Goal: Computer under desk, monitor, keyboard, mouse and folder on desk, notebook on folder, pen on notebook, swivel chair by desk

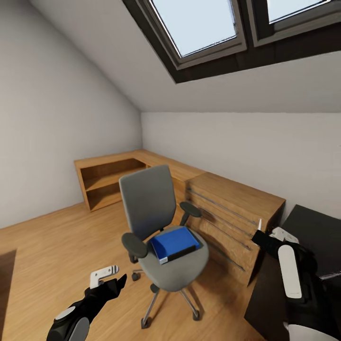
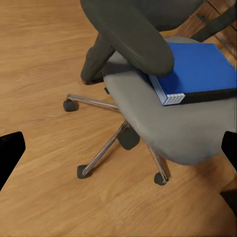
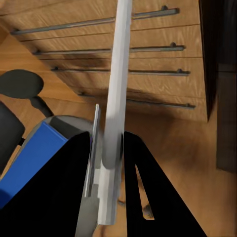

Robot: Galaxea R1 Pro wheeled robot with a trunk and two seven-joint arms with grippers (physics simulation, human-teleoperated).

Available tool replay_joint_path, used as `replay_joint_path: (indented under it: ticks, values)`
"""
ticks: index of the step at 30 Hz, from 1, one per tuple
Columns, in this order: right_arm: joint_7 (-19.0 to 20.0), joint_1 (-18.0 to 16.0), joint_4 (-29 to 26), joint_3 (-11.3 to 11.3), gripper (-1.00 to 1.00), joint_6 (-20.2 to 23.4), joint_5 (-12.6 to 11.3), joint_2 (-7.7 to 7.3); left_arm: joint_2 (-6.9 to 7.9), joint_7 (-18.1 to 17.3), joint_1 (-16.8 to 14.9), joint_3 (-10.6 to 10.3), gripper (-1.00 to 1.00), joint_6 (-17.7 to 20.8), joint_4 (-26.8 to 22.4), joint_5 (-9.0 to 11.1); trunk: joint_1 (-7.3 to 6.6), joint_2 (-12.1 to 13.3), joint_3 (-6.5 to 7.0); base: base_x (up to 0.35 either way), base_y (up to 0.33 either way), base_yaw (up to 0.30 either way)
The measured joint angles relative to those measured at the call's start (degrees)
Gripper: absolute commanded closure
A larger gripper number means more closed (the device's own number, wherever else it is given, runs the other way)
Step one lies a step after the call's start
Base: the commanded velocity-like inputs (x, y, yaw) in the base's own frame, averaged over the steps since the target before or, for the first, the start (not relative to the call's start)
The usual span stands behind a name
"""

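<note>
head view – swivel chair: the swivel chair (image 1: 163, 237) stands on the wood floor just in front of the low wood cabinet (image 1: 232, 213), with the desk (image 1: 310, 237) off beside it.
head view – folder: the folder (image 1: 174, 244) lies flat on the chair's seat, waiting to be lifted.
head view – left gripper: the left gripper (image 1: 111, 279) hangs low beside the chair, apparently lined up for the folder.
left wrist view – left pincer: its black fingertips (image 2: 11, 153) stand wide apart over the chair's base, released and empty.
right wrist view – right gripper: the right gripper (image 3: 111, 163) is clenched on the pen (image 3: 116, 98), which points from the chair towards the cabinet's drawers, likely carried for the stack.
</note>
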Motion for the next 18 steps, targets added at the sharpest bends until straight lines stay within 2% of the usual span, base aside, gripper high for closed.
replay_joint_path:
  ticks: [3, 7, 10, 14, 16, 17, 18]
  values:
    - [0.0, 0.0, 0.1, -0.3, 1.0, -0.1, 0.1, 0.01, 0.04, 0.1, 0.0, -0.1, -1.0, -0.1, 0.9, 0.1, 0.0, 0.0, 0.16, 0.0, -0.108, -0.219]
    - [-0.1, 0.0, 0.2, -0.3, 1.0, -0.1, 0.1, 0.01, 0.06, 0.3, 0.0, -0.2, -1.0, -0.2, 1.6, 0.0, 0.0, 0.0, 0.34, 0.0, -0.255, -0.227]
    - [-0.1, 0.0, 0.2, -0.4, 1.0, -0.1, 0.1, -0.07, 0.06, 0.2, 0.0, -0.2, -1.0, -0.2, 1.7, 0.0, 0.0, 0.0, 0.47, 0.0, -0.032, -0.241]
    - [-1.0, 0.0, 0.5, -0.4, 1.0, 0.0, 1.2, -0.38, 0.06, 0.2, 0.0, -0.2, -1.0, -0.1, 1.7, 0.0, 0.0, 0.0, 0.49, 0.0, -0.002, -0.255]
    - [-3.0, -0.1, 1.0, -0.5, 1.0, -0.2, 2.1, -1.56, 0.06, 0.2, 0.0, -0.2, -1.0, -0.1, 1.7, 0.0, 0.0, 0.0, 0.49, 0.0, 0.0, -0.256]
    - [-3.8, -0.1, 3.0, -0.5, 1.0, -0.5, 2.6, -3.94, 0.06, 0.2, 0.0, -0.2, -1.0, -0.1, 1.7, 0.1, 0.0, 0.0, 0.49, 0.0, 0.0, -0.257]
    - [-3.9, -0.2, 4.3, -0.5, 1.0, -0.8, 2.3, -5.31, 0.06, 0.2, 0.0, -0.2, -1.0, -0.1, 1.8, 0.1, 0.0, 0.0, 0.49, 0.0, 0.0, -0.257]
